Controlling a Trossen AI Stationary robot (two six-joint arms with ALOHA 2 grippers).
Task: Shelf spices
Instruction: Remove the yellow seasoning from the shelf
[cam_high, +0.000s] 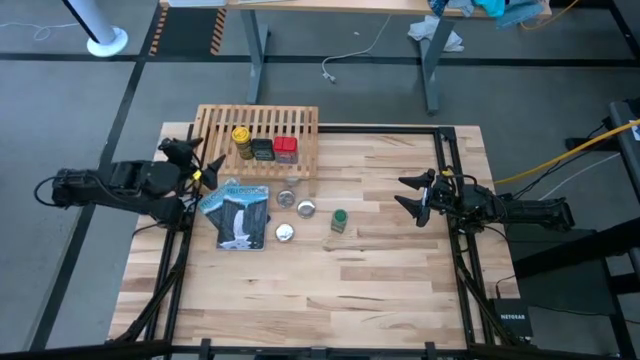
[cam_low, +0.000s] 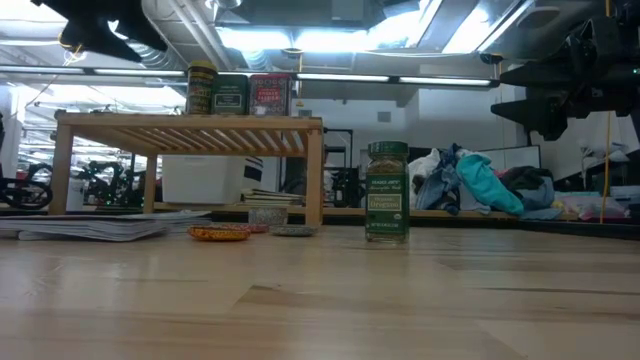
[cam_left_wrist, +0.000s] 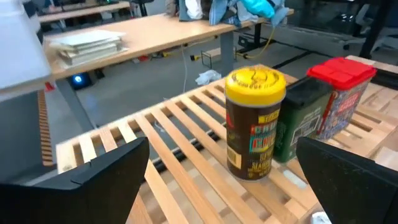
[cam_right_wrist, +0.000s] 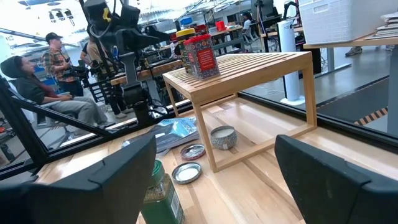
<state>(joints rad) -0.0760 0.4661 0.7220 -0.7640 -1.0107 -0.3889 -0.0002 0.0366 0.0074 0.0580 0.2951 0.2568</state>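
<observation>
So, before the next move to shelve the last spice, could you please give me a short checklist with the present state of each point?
1. Three spices on the shelf: yellow-capped jar, black tin and red tin stand upright in a row. Ok.
2. Green-capped jar shelved: it stands upright on the table. Not ok.
3. Right end effector ready to grasp: open and empty. Ok.
4. Left end effector clear of the spices: open, beside the shelf. Ok.
5. Free slats remain next to the red tin. Ok.
6. Round tins near the green-capped jar: apart from it. Ok.
</observation>
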